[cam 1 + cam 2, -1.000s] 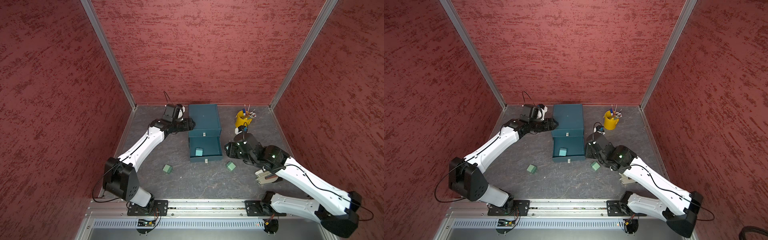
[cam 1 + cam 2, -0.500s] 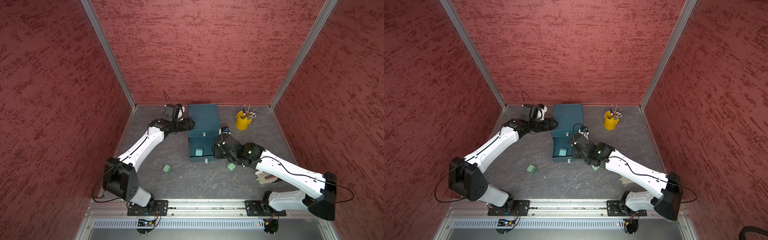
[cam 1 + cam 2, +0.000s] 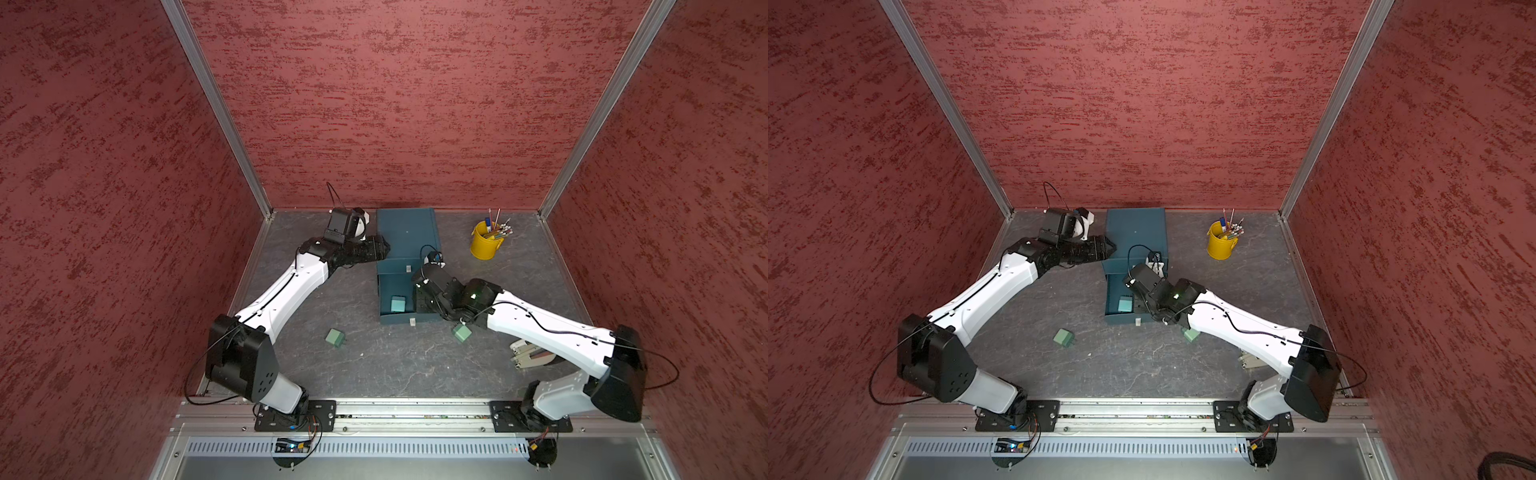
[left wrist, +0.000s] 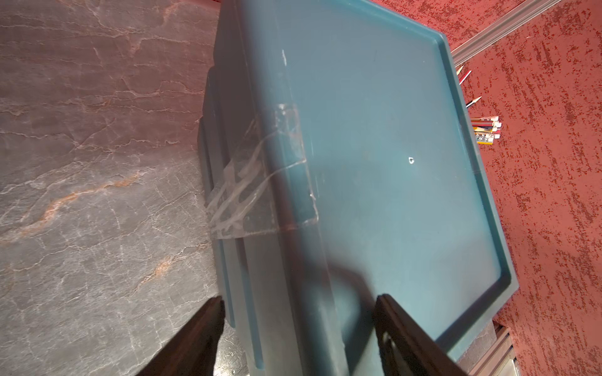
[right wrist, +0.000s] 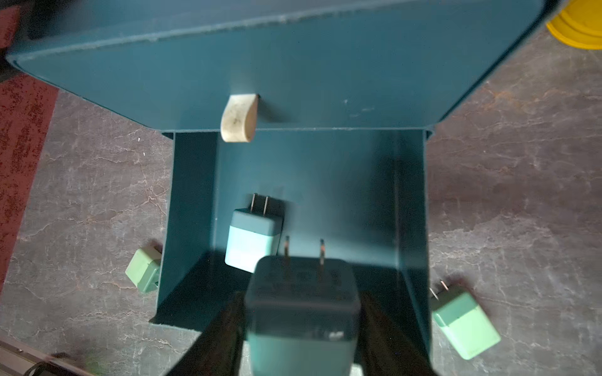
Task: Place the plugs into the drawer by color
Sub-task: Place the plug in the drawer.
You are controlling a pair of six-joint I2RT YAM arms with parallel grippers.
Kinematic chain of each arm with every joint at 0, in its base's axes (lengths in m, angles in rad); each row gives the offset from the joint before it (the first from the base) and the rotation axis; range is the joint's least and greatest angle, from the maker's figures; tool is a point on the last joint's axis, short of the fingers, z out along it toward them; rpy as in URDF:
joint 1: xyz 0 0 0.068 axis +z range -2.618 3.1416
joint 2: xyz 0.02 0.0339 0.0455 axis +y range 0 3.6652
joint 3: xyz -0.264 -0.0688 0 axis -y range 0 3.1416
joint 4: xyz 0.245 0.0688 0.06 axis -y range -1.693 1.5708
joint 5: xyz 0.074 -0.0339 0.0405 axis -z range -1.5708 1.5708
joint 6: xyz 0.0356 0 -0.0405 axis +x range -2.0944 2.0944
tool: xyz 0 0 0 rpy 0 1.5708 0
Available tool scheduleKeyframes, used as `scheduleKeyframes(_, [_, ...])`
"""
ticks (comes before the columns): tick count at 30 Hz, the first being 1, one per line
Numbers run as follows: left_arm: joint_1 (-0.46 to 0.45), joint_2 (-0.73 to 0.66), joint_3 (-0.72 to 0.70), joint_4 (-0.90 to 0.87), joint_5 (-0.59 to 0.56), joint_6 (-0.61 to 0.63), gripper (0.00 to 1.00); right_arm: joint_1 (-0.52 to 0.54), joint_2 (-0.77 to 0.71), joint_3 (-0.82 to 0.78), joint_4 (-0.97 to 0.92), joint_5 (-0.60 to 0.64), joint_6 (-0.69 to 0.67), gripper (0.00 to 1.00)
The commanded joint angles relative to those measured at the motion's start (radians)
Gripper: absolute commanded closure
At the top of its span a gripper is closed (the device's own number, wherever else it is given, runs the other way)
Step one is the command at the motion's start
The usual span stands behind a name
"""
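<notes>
Though blurry, a two-tone teal-blue plug [image 5: 303, 312] with two prongs.

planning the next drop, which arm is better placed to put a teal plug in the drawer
Right: right gripper has a teal plug between its jaws over the open drawer; left gripper is at the chest top.
</notes>
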Motion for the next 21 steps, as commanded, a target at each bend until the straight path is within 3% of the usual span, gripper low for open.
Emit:
scheduleKeyframes(1, [0.007, 0.001, -0.002, -0.061, -0.038, 0.025, 0.24, 0.007, -0.006, 0.05, -0.009, 0.049, 0.001, 0.29])
scheduleKeyframes(6, [0.007, -0.004, -0.002, -0.061, -0.039, 0.025, 0.24, 0.008, -0.053, 0.04, -0.023, 0.059, -0.003, 0.17])
scheduleKeyframes(14, [0.007, -0.007, 0.003, -0.061, -0.036, 0.023, 0.24, 0.133, -0.212, -0.09, 0.05, 0.139, -0.078, 0.23])
scheduleKeyframes(21, [0.009, -0.03, 0.057, -0.074, -0.026, 0.007, 0.25, 0.224, -0.322, -0.241, 0.065, 0.186, 0.024, 0.27])
